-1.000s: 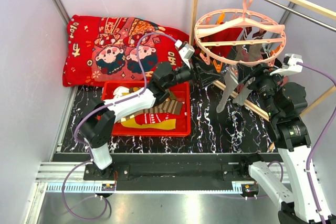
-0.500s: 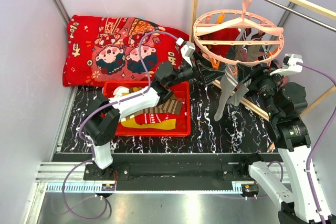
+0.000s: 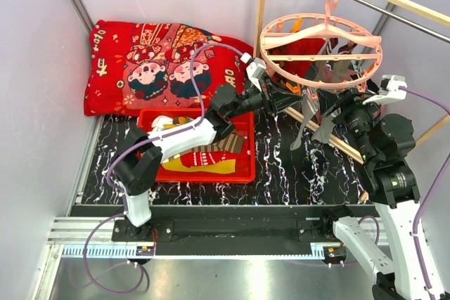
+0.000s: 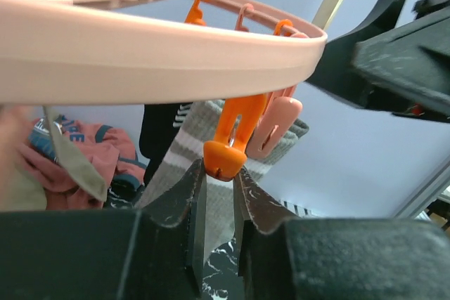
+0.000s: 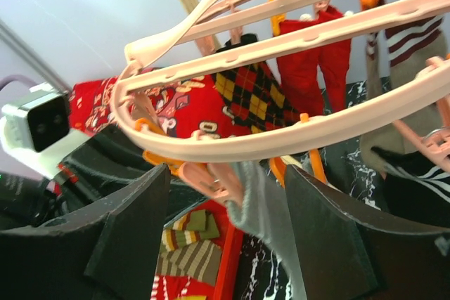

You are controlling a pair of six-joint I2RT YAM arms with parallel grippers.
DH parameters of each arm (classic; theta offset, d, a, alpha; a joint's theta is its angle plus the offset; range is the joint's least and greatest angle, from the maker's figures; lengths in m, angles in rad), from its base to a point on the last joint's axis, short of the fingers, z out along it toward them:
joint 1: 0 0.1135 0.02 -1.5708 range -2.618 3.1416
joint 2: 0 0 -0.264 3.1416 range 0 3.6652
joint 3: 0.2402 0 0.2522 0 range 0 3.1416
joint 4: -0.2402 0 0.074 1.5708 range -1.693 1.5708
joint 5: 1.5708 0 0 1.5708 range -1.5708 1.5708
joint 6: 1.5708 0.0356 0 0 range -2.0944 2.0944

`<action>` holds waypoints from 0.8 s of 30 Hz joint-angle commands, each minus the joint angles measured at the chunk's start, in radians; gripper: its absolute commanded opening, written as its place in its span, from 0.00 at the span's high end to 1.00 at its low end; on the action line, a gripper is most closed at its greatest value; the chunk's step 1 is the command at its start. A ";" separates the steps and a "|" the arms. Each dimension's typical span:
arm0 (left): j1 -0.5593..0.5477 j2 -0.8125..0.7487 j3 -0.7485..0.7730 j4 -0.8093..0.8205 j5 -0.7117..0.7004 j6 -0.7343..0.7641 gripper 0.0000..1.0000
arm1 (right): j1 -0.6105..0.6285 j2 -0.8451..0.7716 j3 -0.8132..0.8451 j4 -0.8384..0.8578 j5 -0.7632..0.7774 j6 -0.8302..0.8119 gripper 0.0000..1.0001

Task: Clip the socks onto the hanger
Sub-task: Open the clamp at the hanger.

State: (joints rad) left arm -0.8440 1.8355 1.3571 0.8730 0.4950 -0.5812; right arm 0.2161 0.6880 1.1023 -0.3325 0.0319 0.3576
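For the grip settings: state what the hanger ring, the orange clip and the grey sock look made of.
Hanger ring: pale pink plastic, smooth, faint sheen.
Orange clip: probably hard plastic, glossy, moulded.
Grey sock: knitted fabric, matt, striped, hanging limp.

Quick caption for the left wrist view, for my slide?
Left gripper pinches an orange clip under the pink hanger, striped sock behind.

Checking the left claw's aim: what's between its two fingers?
The lower end of an orange clip hanging under the pink hanger, with the left claw closed against its sides. The left wrist view shows it.
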 commanded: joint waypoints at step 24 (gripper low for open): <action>-0.167 -0.202 0.063 -0.466 -0.366 0.394 1.00 | 0.003 0.189 0.248 -0.287 -0.371 -0.005 0.31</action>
State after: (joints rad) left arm -0.9913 1.6859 1.3693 0.4614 0.1791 -0.2649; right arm 0.2161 0.8936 1.3529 -0.6205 -0.3428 0.3660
